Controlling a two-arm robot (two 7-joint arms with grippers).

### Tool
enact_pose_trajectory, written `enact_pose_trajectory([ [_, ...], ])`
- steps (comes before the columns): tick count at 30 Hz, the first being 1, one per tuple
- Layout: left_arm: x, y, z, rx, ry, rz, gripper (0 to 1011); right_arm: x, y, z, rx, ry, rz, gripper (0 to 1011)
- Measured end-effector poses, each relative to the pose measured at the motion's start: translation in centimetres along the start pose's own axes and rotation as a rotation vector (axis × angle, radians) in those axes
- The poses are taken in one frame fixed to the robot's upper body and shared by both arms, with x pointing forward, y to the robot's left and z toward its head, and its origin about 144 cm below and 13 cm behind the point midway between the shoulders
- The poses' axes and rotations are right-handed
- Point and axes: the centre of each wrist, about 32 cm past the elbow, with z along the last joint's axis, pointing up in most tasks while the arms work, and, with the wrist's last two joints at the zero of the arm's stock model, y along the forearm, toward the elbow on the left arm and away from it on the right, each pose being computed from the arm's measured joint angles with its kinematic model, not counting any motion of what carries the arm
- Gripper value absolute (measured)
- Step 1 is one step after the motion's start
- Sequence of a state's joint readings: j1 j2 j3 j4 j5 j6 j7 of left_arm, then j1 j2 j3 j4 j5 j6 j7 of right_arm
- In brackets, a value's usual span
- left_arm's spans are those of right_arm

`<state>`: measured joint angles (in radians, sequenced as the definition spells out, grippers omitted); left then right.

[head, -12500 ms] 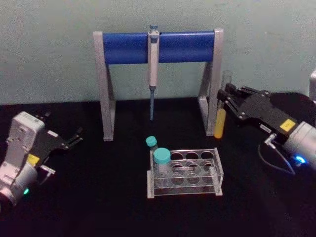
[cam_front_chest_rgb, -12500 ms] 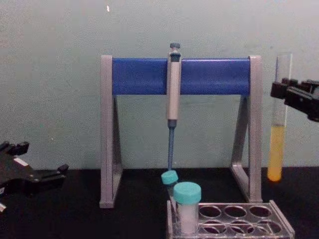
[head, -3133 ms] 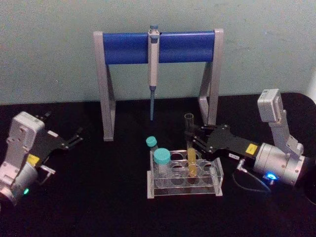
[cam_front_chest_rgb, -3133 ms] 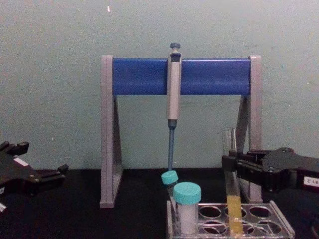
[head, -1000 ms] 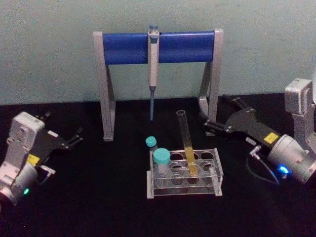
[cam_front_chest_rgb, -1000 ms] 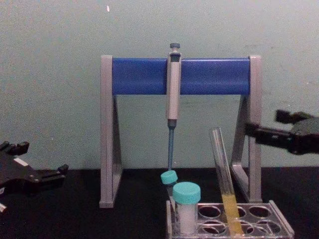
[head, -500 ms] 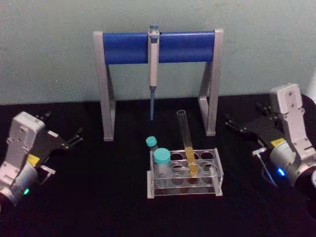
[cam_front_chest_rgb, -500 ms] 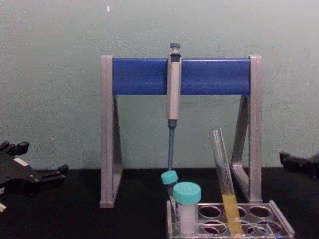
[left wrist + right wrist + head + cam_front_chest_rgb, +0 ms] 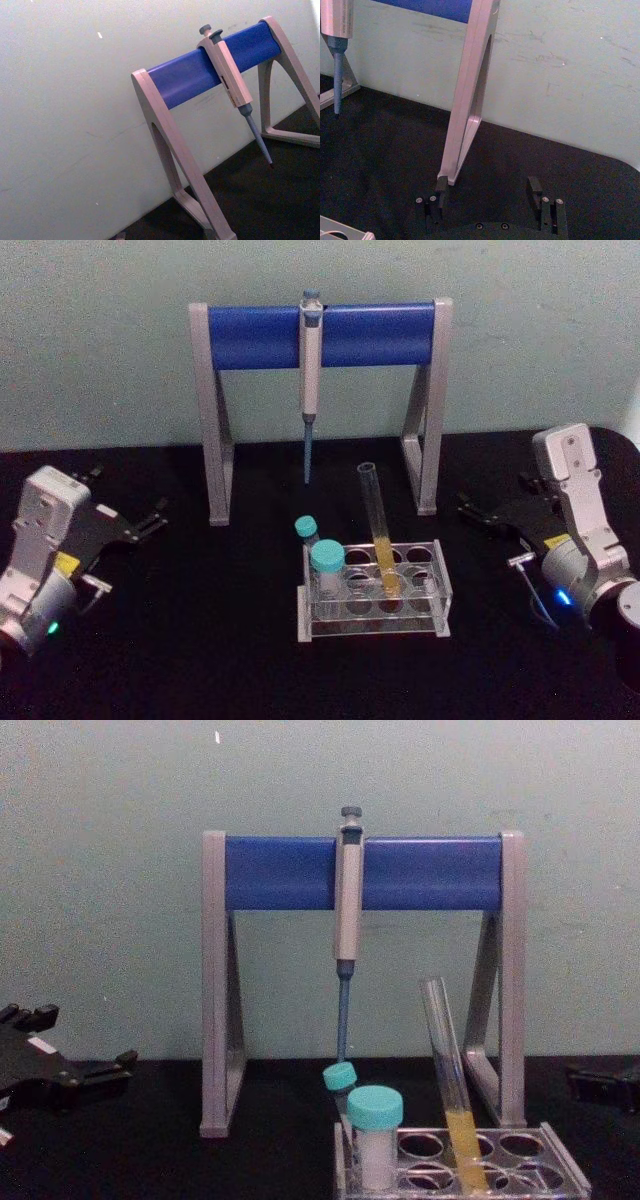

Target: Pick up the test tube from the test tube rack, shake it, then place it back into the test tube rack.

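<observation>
since a moment ago the right gripper [image 9: 480,511] has backed off, fingers spread and empty; test tube [image 9: 378,528] leans in the rack [image 9: 440,585], task looks finished.

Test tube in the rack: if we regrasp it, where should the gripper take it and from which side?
Probably the bare glass of the test tube above the test tube rack, below its open mouth. It leans left out of a back-row hole with its liquid low down. Come in from the right with the right gripper, open and nearest; teal-capped tubes crowd its left side.
</observation>
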<state>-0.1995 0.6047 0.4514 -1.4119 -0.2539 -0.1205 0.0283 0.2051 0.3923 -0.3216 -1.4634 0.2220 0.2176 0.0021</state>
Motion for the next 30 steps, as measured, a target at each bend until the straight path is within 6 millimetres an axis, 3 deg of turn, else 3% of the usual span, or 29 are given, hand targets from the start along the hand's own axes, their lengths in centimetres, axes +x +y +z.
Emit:
enact_pose_trajectory([
  [30, 0.0, 0.0, 0.0, 0.0, 0.0, 0.0, 1001, -0.1, -0.06, 0.05, 0.001, -0.005, -0.007, 1000],
])
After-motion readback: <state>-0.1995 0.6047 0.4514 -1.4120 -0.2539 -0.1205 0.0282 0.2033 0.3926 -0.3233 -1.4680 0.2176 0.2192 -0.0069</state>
